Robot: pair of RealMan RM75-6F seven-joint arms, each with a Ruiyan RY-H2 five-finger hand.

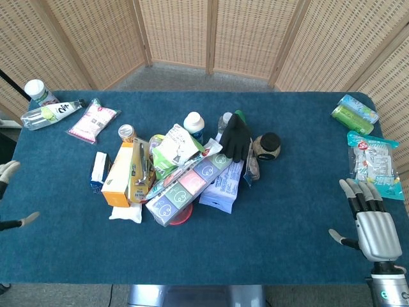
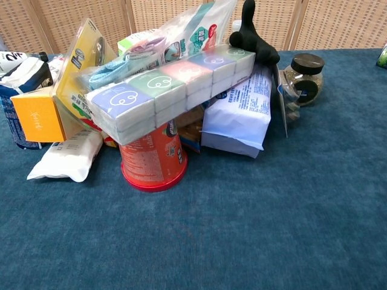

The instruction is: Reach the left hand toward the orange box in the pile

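Note:
The orange box (image 1: 119, 174) lies on the left side of the pile in the head view, under a yellow blister pack (image 1: 139, 171); the chest view shows its orange end face (image 2: 37, 116) at the far left. My left hand (image 1: 9, 196) peeks in at the left edge of the head view, fingers apart, holding nothing, well left of the box. My right hand (image 1: 369, 216) rests open near the table's front right corner. Neither hand appears in the chest view.
The pile holds a long pastel tissue pack (image 1: 185, 187) over a red cup (image 2: 151, 162), a white-blue bag (image 1: 222, 187), a black glove (image 1: 236, 135), a jar (image 1: 267, 146) and a white pouch (image 2: 66, 156). Bottles and packets (image 1: 61, 114) lie far left, snacks (image 1: 361, 137) far right.

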